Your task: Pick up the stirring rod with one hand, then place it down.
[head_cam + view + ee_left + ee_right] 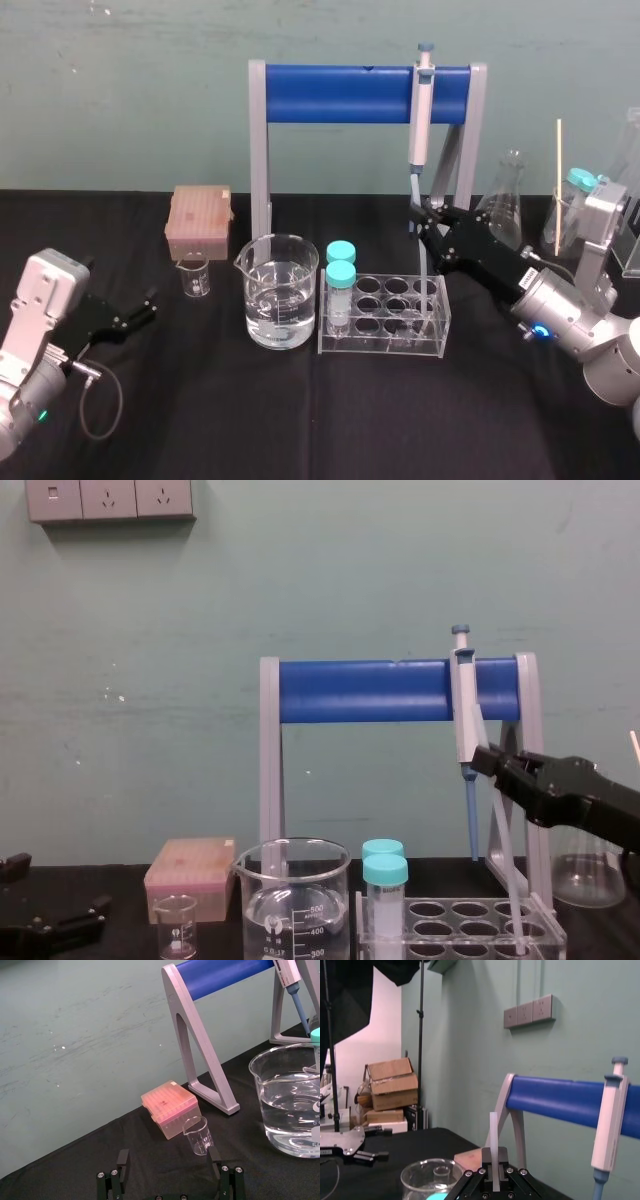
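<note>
Where the rod sits: the stirring rod is clamped near its top end in the right pincer. It slants down below the pincer into the clear tube rack. I cannot tell whether its tip rests on the rack's floor.
Right pincer: closed on the rod, which stands up between the fingers in the right wrist view.
Left pincer: the left pincer is parked low and well apart from the right pincer, fingers spread with nothing between them.
Handling: probably light, stiff, smooth and brittle. A firm squeeze could snap it, and a loose one could let it slide.
Hold: a grip this high leaves a long free end that swings with any tilt, so a hold nearer the middle would likely be steadier.
Just above the pincer: a pipette hangs from the blue bar of the stand, its tip close to the fingers.
Below the pincer: two capped tubes stand in the rack and a beaker of water stands by it.
Behind the pincer: a flask.
In the way: likely the rack's holes, the pipette tip and the stand's leg.
Free room: the black surface in front of the rack.
</note>
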`<action>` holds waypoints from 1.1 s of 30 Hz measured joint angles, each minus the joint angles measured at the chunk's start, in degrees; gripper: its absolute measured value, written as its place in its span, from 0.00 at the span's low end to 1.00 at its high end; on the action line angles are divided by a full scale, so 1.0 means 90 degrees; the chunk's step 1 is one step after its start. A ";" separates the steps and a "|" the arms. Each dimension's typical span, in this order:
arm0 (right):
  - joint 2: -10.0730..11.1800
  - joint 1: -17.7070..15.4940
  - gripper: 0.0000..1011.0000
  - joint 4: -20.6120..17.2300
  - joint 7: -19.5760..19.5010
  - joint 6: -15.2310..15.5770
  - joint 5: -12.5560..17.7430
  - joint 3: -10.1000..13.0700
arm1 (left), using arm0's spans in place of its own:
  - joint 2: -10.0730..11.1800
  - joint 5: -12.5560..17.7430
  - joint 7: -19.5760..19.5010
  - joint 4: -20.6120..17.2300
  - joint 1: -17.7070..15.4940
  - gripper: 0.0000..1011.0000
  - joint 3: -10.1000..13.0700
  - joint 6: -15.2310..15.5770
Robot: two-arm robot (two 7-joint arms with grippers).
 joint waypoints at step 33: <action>-0.0163 0.0246 0.06 0.0713 0.0159 0.0173 -0.0243 -0.0063 | 0.0000 0.0000 0.0000 0.0000 0.0000 0.99 0.0000 0.0000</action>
